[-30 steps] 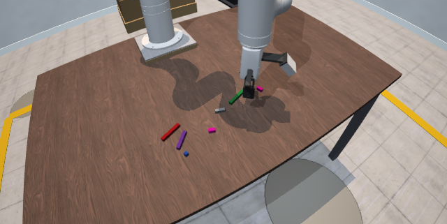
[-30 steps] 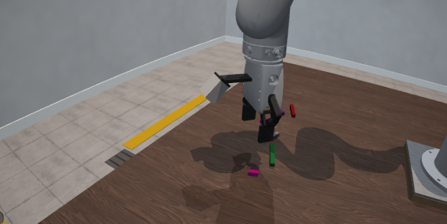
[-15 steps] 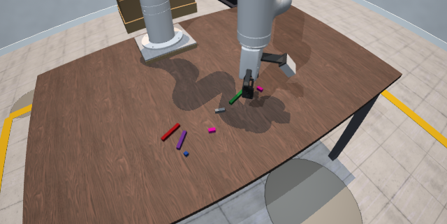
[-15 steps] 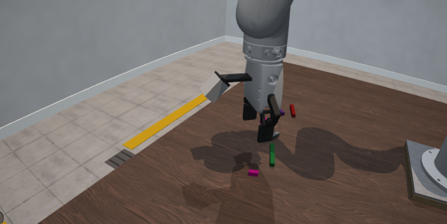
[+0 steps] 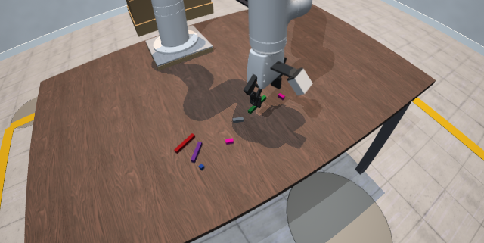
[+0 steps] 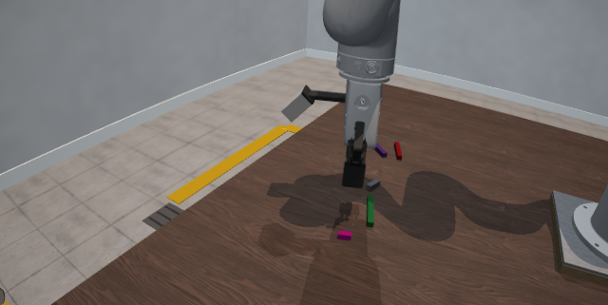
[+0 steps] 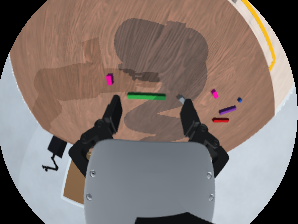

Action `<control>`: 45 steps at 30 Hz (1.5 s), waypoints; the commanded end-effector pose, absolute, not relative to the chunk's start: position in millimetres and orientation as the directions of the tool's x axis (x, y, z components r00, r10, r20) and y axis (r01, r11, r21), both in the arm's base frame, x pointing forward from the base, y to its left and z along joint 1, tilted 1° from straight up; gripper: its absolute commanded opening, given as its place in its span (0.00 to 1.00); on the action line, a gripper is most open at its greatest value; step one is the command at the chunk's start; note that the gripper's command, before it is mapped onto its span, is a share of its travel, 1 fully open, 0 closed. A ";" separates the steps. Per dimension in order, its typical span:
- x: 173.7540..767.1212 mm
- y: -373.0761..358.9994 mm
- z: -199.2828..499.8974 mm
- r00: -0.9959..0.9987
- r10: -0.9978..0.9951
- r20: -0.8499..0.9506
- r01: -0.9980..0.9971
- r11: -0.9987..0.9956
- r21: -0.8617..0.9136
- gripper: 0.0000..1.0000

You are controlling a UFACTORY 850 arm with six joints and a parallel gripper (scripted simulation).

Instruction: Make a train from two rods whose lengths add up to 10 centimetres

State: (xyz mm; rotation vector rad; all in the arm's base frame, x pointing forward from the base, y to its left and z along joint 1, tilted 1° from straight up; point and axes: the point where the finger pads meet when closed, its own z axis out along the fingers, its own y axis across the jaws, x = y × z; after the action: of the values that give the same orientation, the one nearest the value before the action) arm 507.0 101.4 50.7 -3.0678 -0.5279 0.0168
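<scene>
A robot hand, opened fully and holding nothing, hangs over a brown table. In the top view it partly covers the green rod right of centre; the wrist view shows that rod whole, in the picture's middle. The grey rod lies near it, apart and at an angle. One magenta rod sits low in the exterior view, where the red rod and purple rod appear beyond the hand. Only the top and wrist views reveal the other magenta rod and the blue rod.
</scene>
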 end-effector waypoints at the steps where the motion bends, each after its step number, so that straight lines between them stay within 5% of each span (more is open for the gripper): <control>1: 507.3 95.5 51.9 0.985 0.174 -0.011 0.174 -0.985 -0.008 1.00; 27: 502.9 65.9 54.4 0.814 -0.580 -0.013 -0.580 -0.815 0.002 1.00; 45: 498.2 43.1 56.3 0.321 -0.947 -0.009 -0.947 -0.321 0.010 1.00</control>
State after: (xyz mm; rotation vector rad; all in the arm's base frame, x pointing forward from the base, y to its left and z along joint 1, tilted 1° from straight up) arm 498.2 47.1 55.3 -2.6371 1.6581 0.0435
